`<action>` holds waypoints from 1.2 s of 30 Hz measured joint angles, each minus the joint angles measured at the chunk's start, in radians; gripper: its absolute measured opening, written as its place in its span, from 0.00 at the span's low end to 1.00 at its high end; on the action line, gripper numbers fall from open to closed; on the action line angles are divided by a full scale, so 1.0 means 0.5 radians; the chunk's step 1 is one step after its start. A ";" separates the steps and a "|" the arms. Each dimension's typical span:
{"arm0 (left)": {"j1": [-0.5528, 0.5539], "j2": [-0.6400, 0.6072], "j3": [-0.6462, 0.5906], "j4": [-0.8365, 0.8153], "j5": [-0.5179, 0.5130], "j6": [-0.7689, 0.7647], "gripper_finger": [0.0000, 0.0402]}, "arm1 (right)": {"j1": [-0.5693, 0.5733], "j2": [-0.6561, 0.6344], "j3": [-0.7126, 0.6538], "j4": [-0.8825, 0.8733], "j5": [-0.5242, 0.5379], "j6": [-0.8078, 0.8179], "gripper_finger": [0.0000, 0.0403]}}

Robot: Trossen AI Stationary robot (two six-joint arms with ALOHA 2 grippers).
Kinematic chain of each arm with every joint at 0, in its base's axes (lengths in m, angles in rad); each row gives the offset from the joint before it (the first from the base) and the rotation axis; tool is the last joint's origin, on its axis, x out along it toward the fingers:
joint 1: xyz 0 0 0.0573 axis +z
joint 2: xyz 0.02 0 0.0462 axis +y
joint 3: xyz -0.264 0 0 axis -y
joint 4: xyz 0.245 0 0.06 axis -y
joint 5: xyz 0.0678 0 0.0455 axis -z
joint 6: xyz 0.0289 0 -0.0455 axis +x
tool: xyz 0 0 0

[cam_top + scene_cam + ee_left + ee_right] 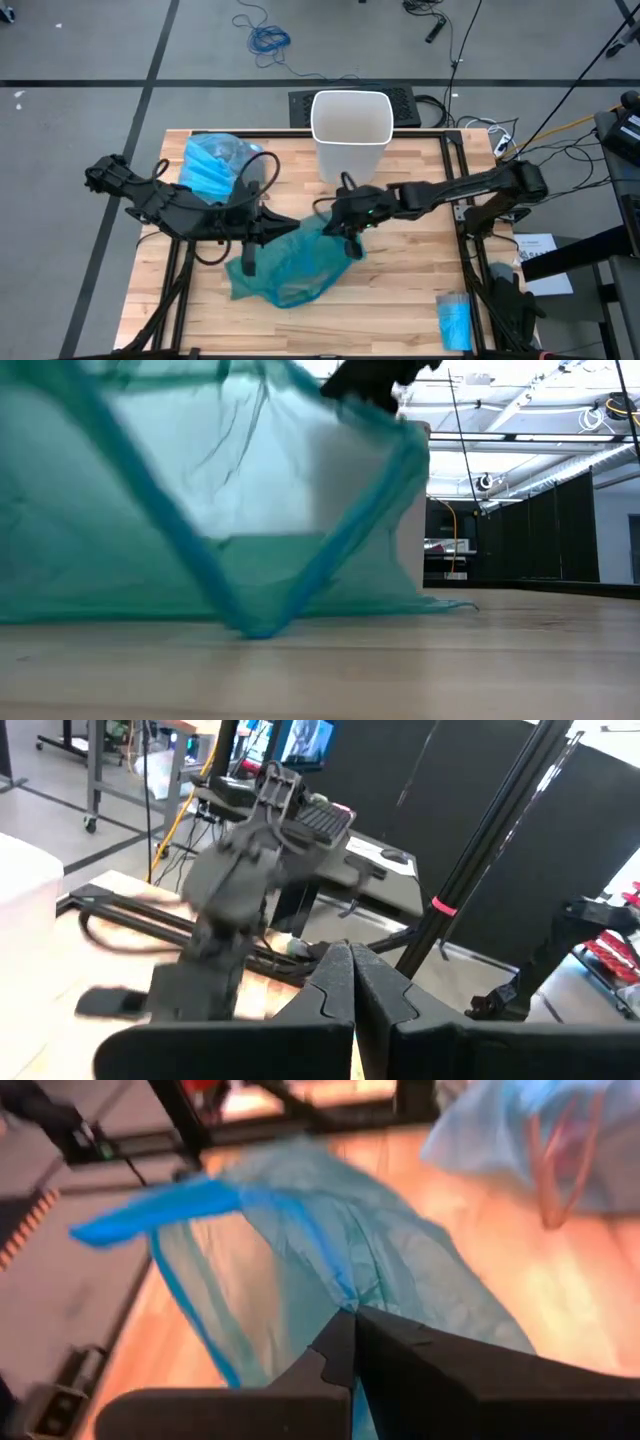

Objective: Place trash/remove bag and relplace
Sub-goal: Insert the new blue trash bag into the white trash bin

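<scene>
while the right claw (347, 236) is clamped on the teal bag (290, 265) spread just beneath it, the left claw (262, 222), beside it, is pressed together on nothing visible. behind the left arm lies the light blue bag (212, 166). its contents are hard to make out.

Table (400, 300): I see pale, matt wood planks.
Teal bag (290, 265): thin translucent plastic, crinkled.
Light blue bag (210, 165): sheer glossy plastic.
Bin (352, 130): smooth matt white plastic.
</scene>
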 joint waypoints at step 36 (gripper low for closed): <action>0.213 0.024 0.000 -0.093 -0.195 0.352 0.00 | -0.013 -0.433 1.631 -1.429 0.672 -0.340 0.00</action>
